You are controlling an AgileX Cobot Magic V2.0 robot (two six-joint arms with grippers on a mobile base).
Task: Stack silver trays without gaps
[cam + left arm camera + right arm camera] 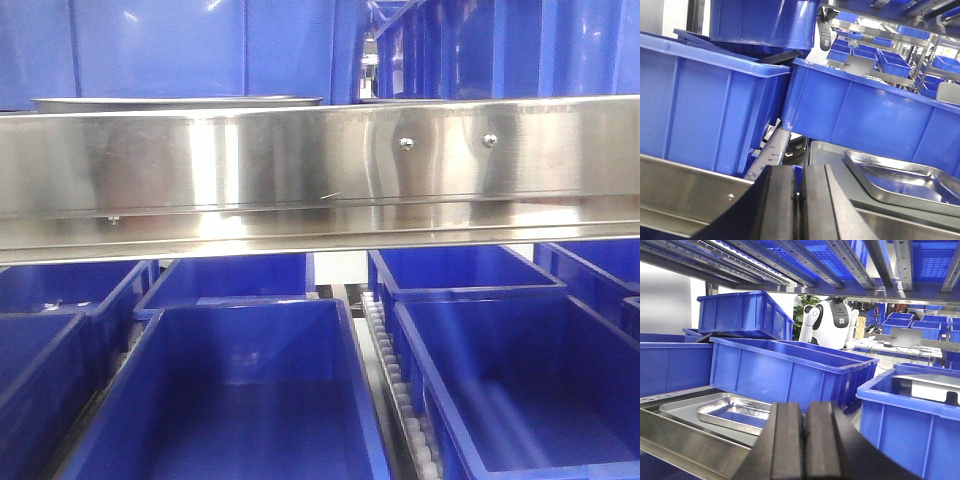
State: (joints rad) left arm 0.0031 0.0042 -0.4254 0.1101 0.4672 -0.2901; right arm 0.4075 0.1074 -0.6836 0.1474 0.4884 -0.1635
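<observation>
A shiny silver tray (pixel 735 412) lies on a wider, duller flat tray (pixel 677 412) on the shelf behind the steel rail. Both show in the left wrist view, the shiny tray (pixel 905 182) at the right and the flat tray (pixel 826 156) under it. In the front view only a tray rim (pixel 175 101) shows above the rail. My left gripper (pixel 799 200) is shut and empty, low and left of the tray. My right gripper (pixel 803 440) is shut and empty, right of the tray and nearer the camera.
A long steel rail with screws (pixel 320 160) spans the shelf front. Deep blue crates (pixel 785 372) stand close behind the trays, with more (pixel 250 390) on the level below. A crate at the right (pixel 910 415) holds a steel piece (pixel 927 386). A white robot (pixel 832 322) stands far behind.
</observation>
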